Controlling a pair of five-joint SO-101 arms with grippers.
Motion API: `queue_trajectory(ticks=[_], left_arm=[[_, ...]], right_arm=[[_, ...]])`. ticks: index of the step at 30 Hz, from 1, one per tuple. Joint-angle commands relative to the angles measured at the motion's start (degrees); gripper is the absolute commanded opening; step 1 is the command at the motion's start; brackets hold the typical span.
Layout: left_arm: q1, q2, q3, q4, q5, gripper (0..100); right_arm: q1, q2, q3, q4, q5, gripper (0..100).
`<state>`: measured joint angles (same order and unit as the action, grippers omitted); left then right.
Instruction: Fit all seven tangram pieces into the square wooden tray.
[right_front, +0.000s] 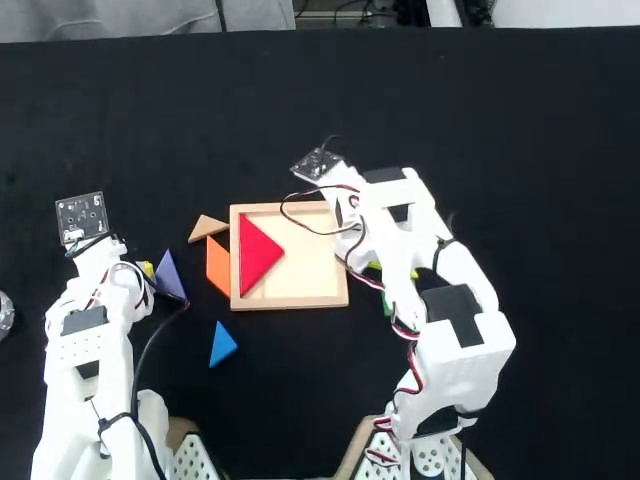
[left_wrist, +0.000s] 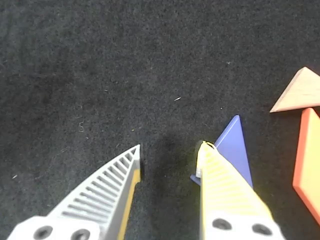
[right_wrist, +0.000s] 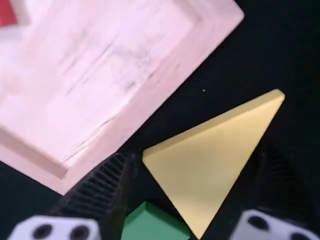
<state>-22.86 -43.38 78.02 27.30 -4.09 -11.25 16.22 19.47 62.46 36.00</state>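
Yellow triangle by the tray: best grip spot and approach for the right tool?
Probably from straight above, on its thin side edges: the yellow triangle lies flat on the table, so only edges offer purchase. The right tool, open, straddles it; avoid the corner next to the green piece.

Black-covered bench (right_front: 520, 120). Square wooden tray (right_front: 310, 272) lies near the middle. On its left-edge side are a tan triangle (right_front: 207, 228), an orange piece (right_front: 217, 265) just beside the tray, and a purple triangle (right_front: 168, 275) further out. A blue triangle (right_front: 221, 345) lies nearer the front edge. On the tray's right-edge side lie a yellow triangle (right_wrist: 215, 155) and a green piece (right_wrist: 150, 225), close together.
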Motion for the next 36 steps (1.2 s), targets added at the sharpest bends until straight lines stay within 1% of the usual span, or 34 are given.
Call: queue_trajectory(ticks=[1,4,9,15,17,19,23,26,29,31,33,36], left_arm=[[0.66,-1.14,-0.13,-0.79,-0.35,19],[0.66,-1.14,-0.13,-0.79,-0.35,19],[0.66,-1.14,-0.13,-0.79,-0.35,19],[0.66,-1.14,-0.13,-0.88,-0.35,19],[0.66,-1.14,-0.13,-0.88,-0.35,19],[0.66,-1.14,-0.13,-0.88,-0.35,19],[0.66,-1.14,-0.13,-0.97,-0.35,19],[0.66,-1.14,-0.13,-0.97,-0.35,19],[0.66,-1.14,-0.13,-0.88,-0.35,19],[0.57,-1.14,-0.13,-0.79,-0.35,19],[0.57,-1.14,-0.13,-0.79,-0.35,19],[0.57,-1.14,-0.13,-0.79,-0.35,19]], right_arm=[[0.09,0.13,-3.21,-0.35,1.93,35.7],[0.09,0.13,-3.21,-0.35,1.14,33.6],[0.18,0.13,-2.95,-0.35,0.00,21.7],[0.53,-0.40,-2.77,0.26,-1.14,20.5],[1.32,-1.27,-3.47,2.20,-1.14,20.5],[2.37,-4.35,-4.88,5.19,-1.05,20.5],[4.48,-14.99,-5.93,10.90,-2.11,20.4],[3.16,-23.87,-5.23,13.63,-7.74,20.4],[-1.14,-30.99,-2.59,14.33,-15.03,20.4],[-4.75,-34.15,0.22,12.57,-22.51,20.4],[-7.56,-35.56,3.12,9.76,-32.26,20.4],[-9.23,-35.56,6.02,4.40,-44.48,20.4]])
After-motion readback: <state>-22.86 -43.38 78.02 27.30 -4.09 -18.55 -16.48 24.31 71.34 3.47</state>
